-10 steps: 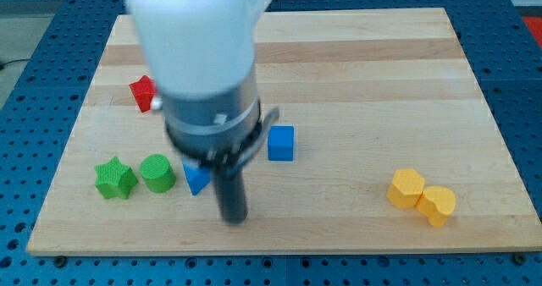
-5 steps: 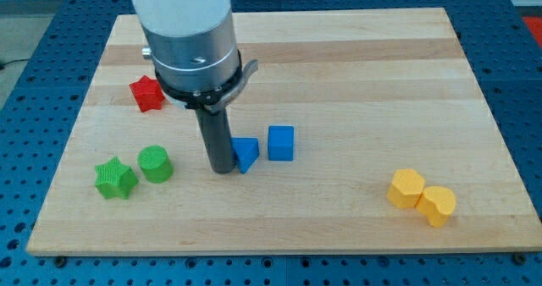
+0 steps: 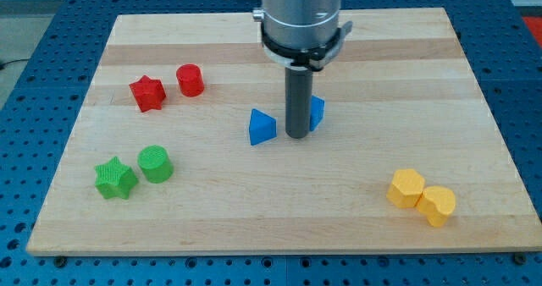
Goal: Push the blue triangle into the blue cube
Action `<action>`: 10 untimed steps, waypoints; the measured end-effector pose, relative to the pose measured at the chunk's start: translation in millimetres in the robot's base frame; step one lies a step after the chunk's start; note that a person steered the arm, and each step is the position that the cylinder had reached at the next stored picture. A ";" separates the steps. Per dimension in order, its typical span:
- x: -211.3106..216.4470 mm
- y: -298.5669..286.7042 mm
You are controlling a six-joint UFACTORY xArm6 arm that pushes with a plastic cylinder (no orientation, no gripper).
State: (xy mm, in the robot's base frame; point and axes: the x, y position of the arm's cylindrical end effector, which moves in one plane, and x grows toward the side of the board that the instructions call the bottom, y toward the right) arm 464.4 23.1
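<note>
Wooden board [image 3: 406, 83], upright rod, my tip [image 3: 296, 137] between blue triangle [image 3: 262, 127], blue cube [image 3: 317, 112]

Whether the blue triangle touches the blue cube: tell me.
Apart. The camera view shows my tip standing between the blue triangle and the blue cube.

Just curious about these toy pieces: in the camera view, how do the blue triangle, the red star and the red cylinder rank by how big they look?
1. red star, slightly the widest.
2. blue triangle and red cylinder look much alike; I won't rank them, since nearness to the camera may skew it.
</note>
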 end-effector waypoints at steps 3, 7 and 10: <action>-12.5 30.6; 50.2 -29.3; 34.4 -31.6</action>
State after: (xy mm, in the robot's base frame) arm 498.8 -8.5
